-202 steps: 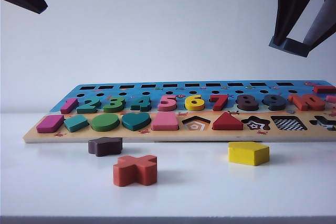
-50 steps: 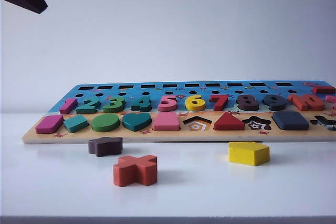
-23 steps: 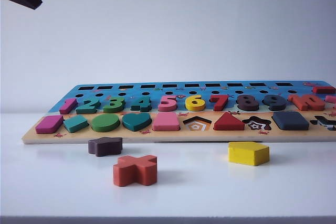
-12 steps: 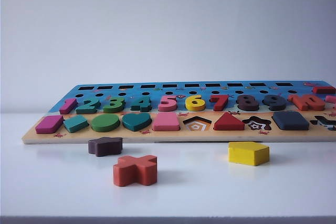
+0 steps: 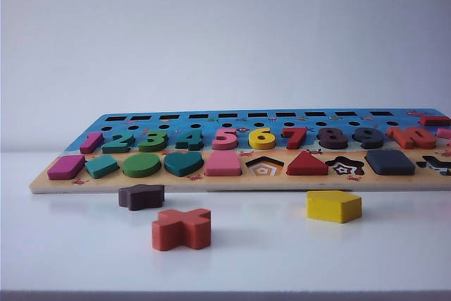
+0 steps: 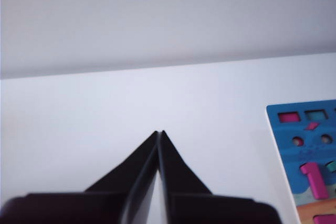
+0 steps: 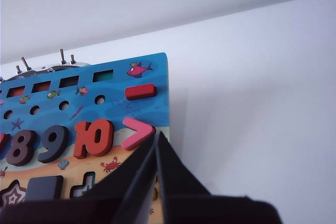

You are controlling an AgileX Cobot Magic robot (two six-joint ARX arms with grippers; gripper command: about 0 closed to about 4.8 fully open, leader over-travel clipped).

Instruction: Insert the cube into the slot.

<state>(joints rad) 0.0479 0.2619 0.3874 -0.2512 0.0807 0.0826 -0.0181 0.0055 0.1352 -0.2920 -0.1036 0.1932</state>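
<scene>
Sitting seated in the slot (image 5: 390,163) of the board (image 5: 239,181): the cube (image 7: 43,188), apart from right gripper (image 7: 157,136) fingers, clenched empty; left gripper (image 6: 159,133) likewise clenched.

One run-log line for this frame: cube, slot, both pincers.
cube: seated in slot, flush | left pincer: shut, empty, above bare table beside board | right pincer: shut, empty, over board's end near 10

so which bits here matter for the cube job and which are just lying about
Job:
- cube, seated in its slot on the puzzle board
- left gripper, shut
- right gripper, shut

Lying about:
- yellow pentagon
- star block
- orange cross
</scene>
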